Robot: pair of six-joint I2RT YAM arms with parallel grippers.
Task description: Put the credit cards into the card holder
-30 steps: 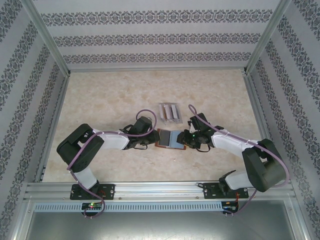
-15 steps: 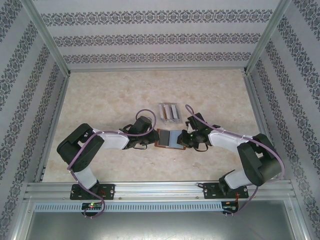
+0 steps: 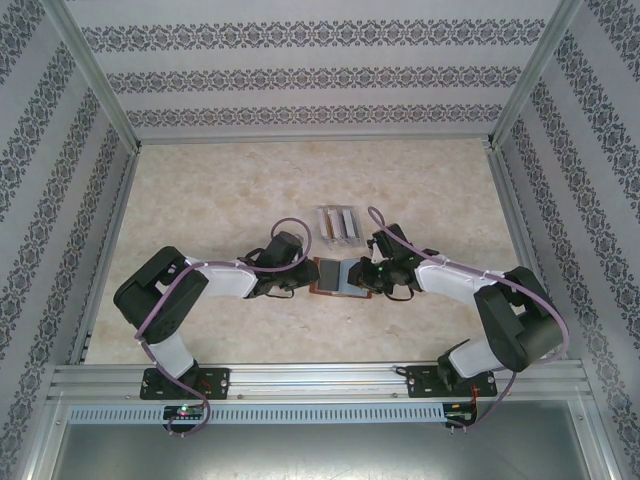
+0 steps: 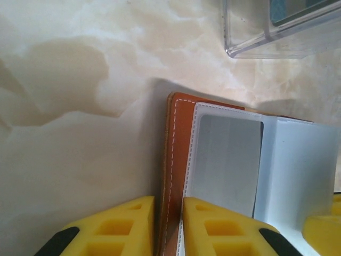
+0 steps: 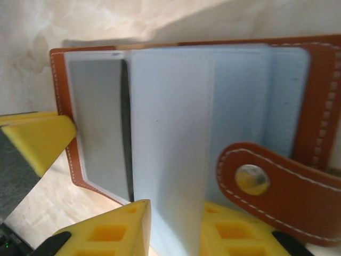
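One card holder [image 3: 338, 277], spread open, long axis left-right.

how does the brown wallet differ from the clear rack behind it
The card holder is brown stitched leather; the rack is clear plastic. The card holder lies open with the left gripper and right gripper on it; the rack stands apart, untouched. Both rest on the marbled table.

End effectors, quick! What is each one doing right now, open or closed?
Left end effector: slightly open, astride the card holder, at its brown cover edge.
Right end effector: partly open, astride the card holder's pale inner sleeve.
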